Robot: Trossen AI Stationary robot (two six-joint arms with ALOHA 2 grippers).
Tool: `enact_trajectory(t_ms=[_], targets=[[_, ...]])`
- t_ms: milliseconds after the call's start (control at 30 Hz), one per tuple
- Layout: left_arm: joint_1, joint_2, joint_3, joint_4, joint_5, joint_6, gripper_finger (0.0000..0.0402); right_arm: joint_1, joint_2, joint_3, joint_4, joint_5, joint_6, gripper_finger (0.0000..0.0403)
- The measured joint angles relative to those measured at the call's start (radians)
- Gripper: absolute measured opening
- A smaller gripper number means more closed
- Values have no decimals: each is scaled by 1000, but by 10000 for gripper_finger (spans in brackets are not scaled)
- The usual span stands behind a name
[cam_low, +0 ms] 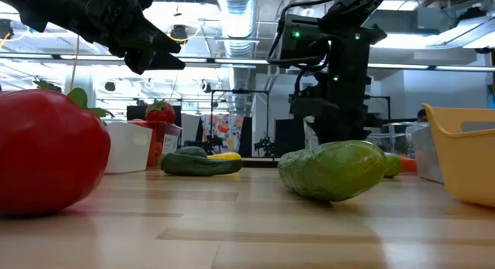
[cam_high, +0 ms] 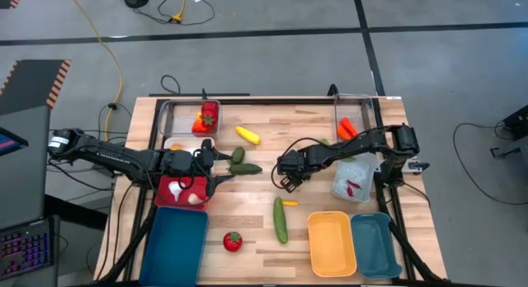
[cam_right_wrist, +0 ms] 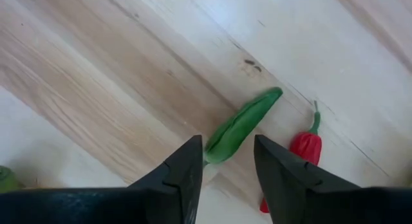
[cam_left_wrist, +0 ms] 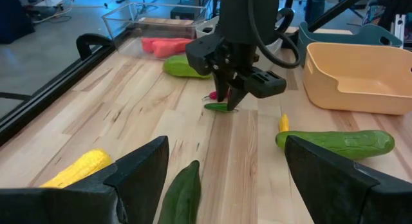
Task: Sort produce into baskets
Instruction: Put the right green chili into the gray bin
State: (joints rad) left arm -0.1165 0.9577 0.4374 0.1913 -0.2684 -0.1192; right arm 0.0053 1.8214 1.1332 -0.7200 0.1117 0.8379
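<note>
Right gripper (cam_right_wrist: 225, 166): down low over the middle of the table (cam_high: 264, 237), fingers parted a little, tips straddling the near end of the green chilli (cam_right_wrist: 239, 129); not clenched on it, no lift visible.
Green chilli: flat on the wood between the right fingers, just beside the red chilli (cam_right_wrist: 305, 147).
Red chilli: on the wood, outside the right fingers, untouched.
Left gripper (cam_left_wrist: 225, 179): hanging wide open at the left-middle of the table, above the red basket (cam_high: 169, 204); nothing between the fingers.
Dark cucumber (cam_left_wrist: 181, 197): lying just ahead of the left fingers, not touched.
Yellow squash (cam_high: 247, 135): toward the far edge, left of centre, alone on the wood.
Long cucumber (cam_high: 280, 219): centre of the table, toward the near edge, with a small yellow piece (cam_high: 289, 203) beside it.
Tomato (cam_high: 233, 242): near edge, between the dark teal basket (cam_high: 177, 246) and the orange-yellow basket (cam_high: 331, 243).
Red basket: left side, holding pale garlic and another small pale piece.
Clear basket (cam_high: 177, 112): far-left corner, red and orange produce in it.
Right clear baskets: carrots in the one at the far-right corner (cam_high: 355, 101); small red pieces in the one nearer (cam_high: 342, 184).
</note>
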Motion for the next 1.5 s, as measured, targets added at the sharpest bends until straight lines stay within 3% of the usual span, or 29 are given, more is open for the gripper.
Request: enact_trajectory(t_ms=[400,700,867,1133,1500], targets=[[0,0,0,0,0,0,297,-1,0,0,0,0,26,162],[0,0,0,-1,29,0,297,-1,112,12,18,-47,21,161],[0,0,0,-3,37,0,297,-1,94,10,18,-48,-5,136],[0,0,0,-3,37,0,297,-1,-80,4,-49,-105,-86,66],[0,0,0,-3,37,0,297,-4,-456,7,-414,-119,-113,67]])
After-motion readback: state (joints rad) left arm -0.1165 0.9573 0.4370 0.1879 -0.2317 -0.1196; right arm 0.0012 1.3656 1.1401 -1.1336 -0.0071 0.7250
